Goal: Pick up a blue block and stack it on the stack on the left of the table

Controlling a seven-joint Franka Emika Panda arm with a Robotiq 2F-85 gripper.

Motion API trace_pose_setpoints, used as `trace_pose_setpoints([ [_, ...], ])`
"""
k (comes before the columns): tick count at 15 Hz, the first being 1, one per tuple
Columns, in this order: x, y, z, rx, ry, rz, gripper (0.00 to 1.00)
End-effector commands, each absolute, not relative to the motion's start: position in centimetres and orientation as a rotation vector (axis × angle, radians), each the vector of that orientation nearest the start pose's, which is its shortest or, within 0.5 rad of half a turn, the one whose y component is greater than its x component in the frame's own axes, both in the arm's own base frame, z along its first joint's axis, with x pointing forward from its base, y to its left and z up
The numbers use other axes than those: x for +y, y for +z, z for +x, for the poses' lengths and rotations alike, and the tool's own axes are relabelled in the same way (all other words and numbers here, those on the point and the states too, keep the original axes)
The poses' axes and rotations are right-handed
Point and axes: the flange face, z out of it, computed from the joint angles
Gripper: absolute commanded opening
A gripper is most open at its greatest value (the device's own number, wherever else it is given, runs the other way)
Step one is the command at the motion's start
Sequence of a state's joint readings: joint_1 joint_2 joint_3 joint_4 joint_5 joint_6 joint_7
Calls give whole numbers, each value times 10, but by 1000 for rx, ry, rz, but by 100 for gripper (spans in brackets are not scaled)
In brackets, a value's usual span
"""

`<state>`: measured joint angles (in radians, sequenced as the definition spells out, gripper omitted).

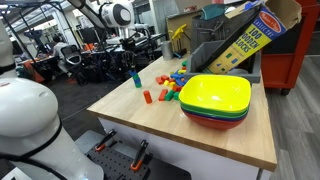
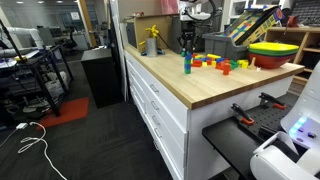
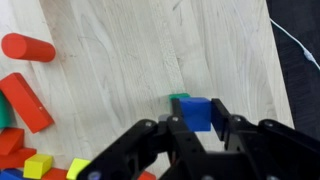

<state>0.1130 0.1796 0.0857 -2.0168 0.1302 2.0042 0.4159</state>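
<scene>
End effector (image 3: 198, 122) tight on blue block (image 3: 197, 108)

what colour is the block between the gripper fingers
The block is blue, clearest in the wrist view.

Nested yellow, green and red bowls (image 1: 215, 100) sit on the light wood tabletop (image 1: 120, 108), with a tilted cardboard box (image 1: 250, 38) printed with block pictures behind them. Just beside the bowls, toward the picture's left, lies a scatter of small coloured blocks (image 1: 172, 88), and a lone orange-red block (image 1: 147, 97) lies a little farther out. The stack (image 1: 134, 80), a narrow dark teal upright, stands farthest from the bowls, and the dark hand (image 1: 132, 64) hangs directly above it, too small to show its fingers.
</scene>
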Motion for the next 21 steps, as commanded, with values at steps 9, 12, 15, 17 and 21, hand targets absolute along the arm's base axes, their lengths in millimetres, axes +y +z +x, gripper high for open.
trace_pose_setpoints([
  [9, 114, 356, 557, 404, 324, -3023, 8],
  [12, 113, 354, 558, 404, 326, -3024, 8],
  [15, 112, 354, 559, 400, 326, -3025, 8],
  [17, 111, 353, 559, 397, 325, -3026, 8],
  [21, 111, 355, 560, 391, 320, -3026, 8],
])
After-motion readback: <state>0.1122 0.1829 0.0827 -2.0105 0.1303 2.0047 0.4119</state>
